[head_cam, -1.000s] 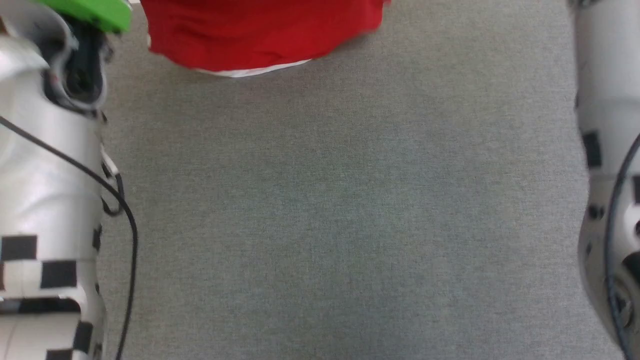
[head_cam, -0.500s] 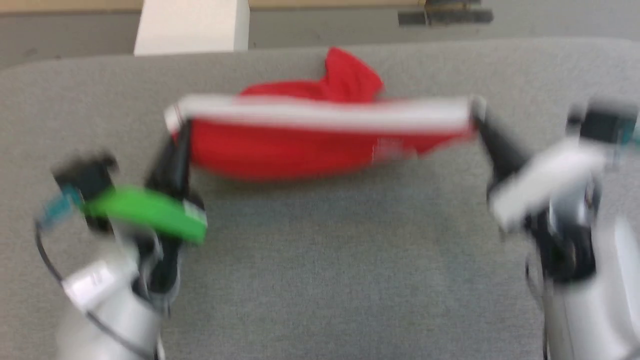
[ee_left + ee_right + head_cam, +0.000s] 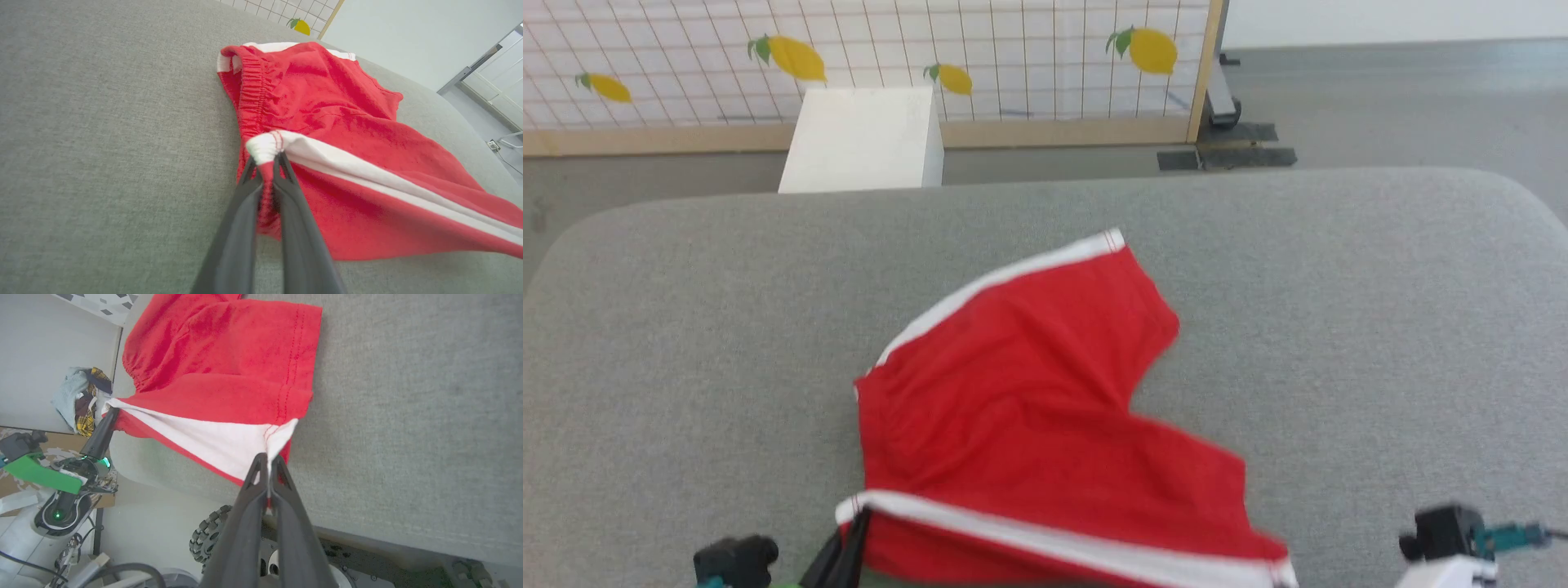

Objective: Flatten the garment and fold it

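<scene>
The garment [image 3: 1013, 384] is a pair of red shorts with white stripes, lying spread on the grey table [image 3: 1380, 327] with one leg pointing to the far side. Its near edge, a white stripe, is stretched between both grippers just above the table's near edge. My left gripper [image 3: 856, 523] is shut on the left end of that stripe. In the left wrist view, my left gripper [image 3: 265, 161] pinches the white corner of the garment [image 3: 335, 102]. My right gripper [image 3: 267, 459] is shut on the other white corner of the garment [image 3: 229, 355], and the left gripper [image 3: 109, 414] shows across the stripe.
A white box [image 3: 862, 139] and a lattice screen with lemon prints [image 3: 1013, 57] stand beyond the table's far edge. A heap of clothes [image 3: 81, 396] lies off to one side, and a robot wheel [image 3: 210, 535] shows below the table edge.
The head camera has swung upward. The shorts, held taut and lifted half a second ago, now lie spread on the table with the near stripe still pinched at both ends.
</scene>
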Controlling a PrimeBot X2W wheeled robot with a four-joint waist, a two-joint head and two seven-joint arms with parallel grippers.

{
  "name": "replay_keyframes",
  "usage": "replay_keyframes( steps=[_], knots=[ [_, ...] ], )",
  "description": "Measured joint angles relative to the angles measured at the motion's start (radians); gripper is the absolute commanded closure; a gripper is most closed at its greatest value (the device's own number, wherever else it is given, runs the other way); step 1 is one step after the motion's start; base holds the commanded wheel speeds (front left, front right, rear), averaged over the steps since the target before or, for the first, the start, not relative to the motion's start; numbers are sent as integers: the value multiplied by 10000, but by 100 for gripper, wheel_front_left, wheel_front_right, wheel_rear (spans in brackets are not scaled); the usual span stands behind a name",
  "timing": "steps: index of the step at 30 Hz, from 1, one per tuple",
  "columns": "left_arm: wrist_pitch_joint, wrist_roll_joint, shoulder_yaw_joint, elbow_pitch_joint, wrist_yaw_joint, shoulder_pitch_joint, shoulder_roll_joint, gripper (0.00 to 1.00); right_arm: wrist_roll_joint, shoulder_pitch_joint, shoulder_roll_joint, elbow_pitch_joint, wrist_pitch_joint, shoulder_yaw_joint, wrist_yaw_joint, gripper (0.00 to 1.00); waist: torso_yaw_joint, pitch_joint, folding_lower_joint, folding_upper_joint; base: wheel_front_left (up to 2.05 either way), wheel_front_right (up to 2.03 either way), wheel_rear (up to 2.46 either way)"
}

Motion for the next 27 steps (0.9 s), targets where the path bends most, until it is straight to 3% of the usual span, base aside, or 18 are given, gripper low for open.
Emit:
replay_keyframes(
  steps=[6, 10, 16, 27],
  knots=[
    [920, -86, -201, -566, 537, 1081, 460, 100, 278, 1483, 6, -763, 1985, -562, 0, 100, -85, -262, 0, 0, 0, 0, 0],
    [1152, -194, -127, -1210, 838, 1314, 527, 100, 460, 1476, 6, -1294, 2188, -798, 0, 100, -105, -253, 0, 0, 0, 0, 0],
    [1158, -901, 324, -2050, 871, 1134, 284, 100, 21, -507, 6, -988, 1440, -838, 0, 100, -136, -92, 0, 0, 0, 0, 0],
    [1678, -1195, 642, -1875, 966, -1305, 6, 100, -2224, -5420, 2, 1900, -372, -612, 0, 100, 144, 1047, 0, 0, 0, 0, 0]
  ],
)
